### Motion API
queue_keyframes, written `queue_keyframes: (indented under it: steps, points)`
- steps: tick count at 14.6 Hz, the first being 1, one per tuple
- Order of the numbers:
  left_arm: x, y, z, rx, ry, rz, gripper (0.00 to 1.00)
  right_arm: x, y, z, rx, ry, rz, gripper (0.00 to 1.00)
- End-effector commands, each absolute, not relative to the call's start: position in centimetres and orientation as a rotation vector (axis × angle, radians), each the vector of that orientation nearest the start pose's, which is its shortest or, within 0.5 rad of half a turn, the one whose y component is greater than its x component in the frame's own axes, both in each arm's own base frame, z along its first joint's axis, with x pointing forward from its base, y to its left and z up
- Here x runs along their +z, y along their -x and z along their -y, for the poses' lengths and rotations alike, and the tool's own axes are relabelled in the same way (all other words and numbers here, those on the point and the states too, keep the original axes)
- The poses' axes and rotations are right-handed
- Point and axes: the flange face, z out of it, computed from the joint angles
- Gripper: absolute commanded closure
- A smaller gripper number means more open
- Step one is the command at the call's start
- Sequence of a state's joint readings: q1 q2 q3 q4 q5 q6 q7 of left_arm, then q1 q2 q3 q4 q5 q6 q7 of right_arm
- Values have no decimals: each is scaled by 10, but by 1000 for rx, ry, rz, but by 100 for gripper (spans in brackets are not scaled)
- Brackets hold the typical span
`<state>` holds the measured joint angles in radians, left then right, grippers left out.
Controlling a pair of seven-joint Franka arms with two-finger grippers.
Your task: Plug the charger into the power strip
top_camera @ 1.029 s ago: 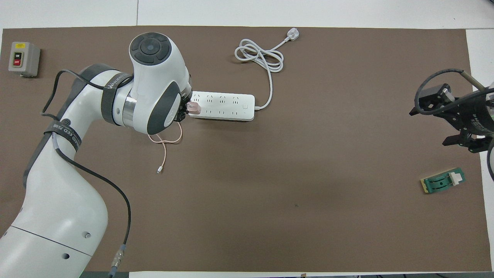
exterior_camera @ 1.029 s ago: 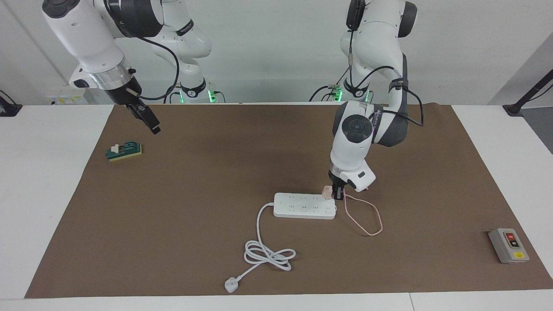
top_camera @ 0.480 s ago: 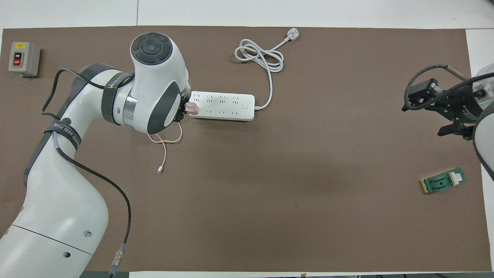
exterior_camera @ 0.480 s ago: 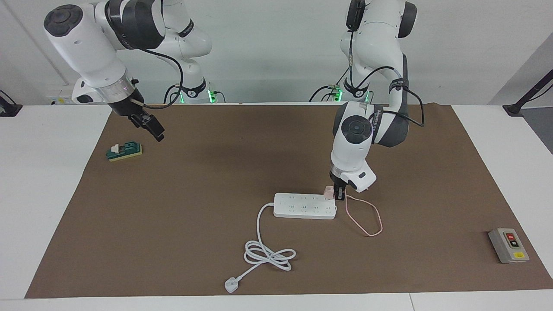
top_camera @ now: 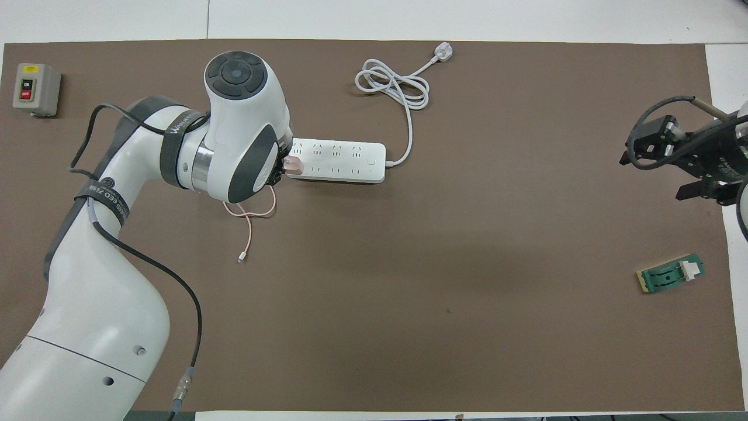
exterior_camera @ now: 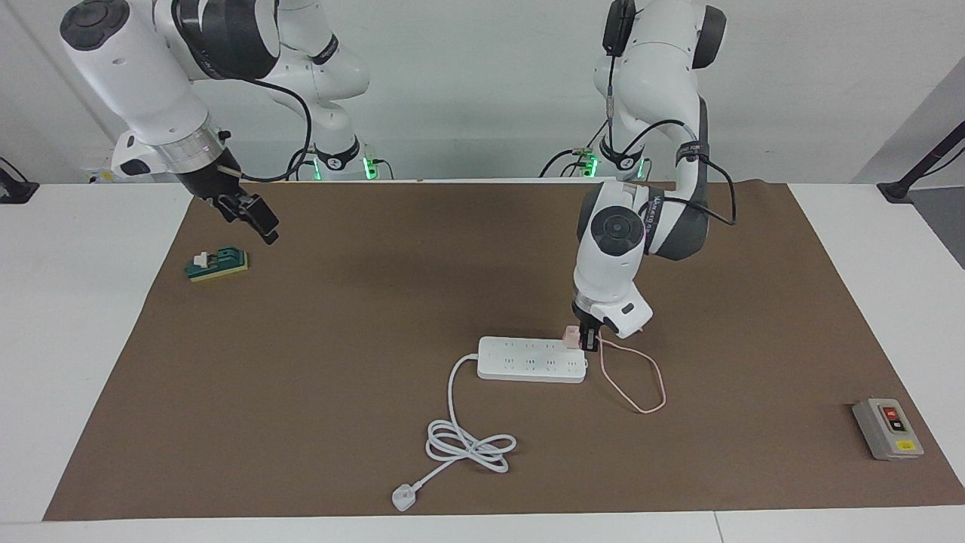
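Pink charger (exterior_camera: 573,333) sits pinched in the left gripper (exterior_camera: 589,343), right at the end of the white power strip (exterior_camera: 531,360) mid-frame. Right gripper (exterior_camera: 256,219) hangs spread wide, upper left. Grey button box (top_camera: 35,89) reads ON/OFF.

Brown mat (exterior_camera: 339,339) covers most of the white table (exterior_camera: 68,302), table surface showing bare at both ends and along the edges. Grey button box (exterior_camera: 887,428) sits on the mat at the left arm's end, far from the robots; red button and yellow label on top, black patch between them. Small green block (exterior_camera: 218,264) with a white piece on one end and a yellowish base layer lies at the right arm's end, near the mat edge and closer to the robots. The two are well apart, nothing touching either. Tiny dark speck on the mat (top_camera: 449,310) mid-table.
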<state>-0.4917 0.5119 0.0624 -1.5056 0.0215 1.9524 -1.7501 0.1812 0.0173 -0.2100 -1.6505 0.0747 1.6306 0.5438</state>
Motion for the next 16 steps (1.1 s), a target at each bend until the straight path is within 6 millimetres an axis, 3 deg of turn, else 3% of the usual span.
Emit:
queue_keyframes:
  steps: [1, 2, 5, 8, 10, 12, 16]
  points:
    - [356, -628, 300, -55, 2407, 1857, 100, 582, -561, 25, 103, 2957, -880, 0]
    - [355, -628, 301, -55, 2405, 1861, 100, 583, -561, 39, 95, 2925, -882, 0]
    - [351, -628, 302, -55, 2400, 1859, 100, 582, -560, 67, 63, 3005, -479, 0]
    - [351, -626, 307, -59, 2407, 1851, 100, 584, -561, 79, 20, 3023, -373, 0]
    - [340, -626, 315, -91, 2422, 1837, 100, 583, -564, 79, -7, 3054, -197, 0]
    - [315, -630, 318, -122, 2412, 1838, 100, 582, -563, 79, 0, 3056, -198, 0]
    - [295, -633, 325, -163, 2446, 1838, 100, 583, -561, 78, 3, 3056, -196, 0]
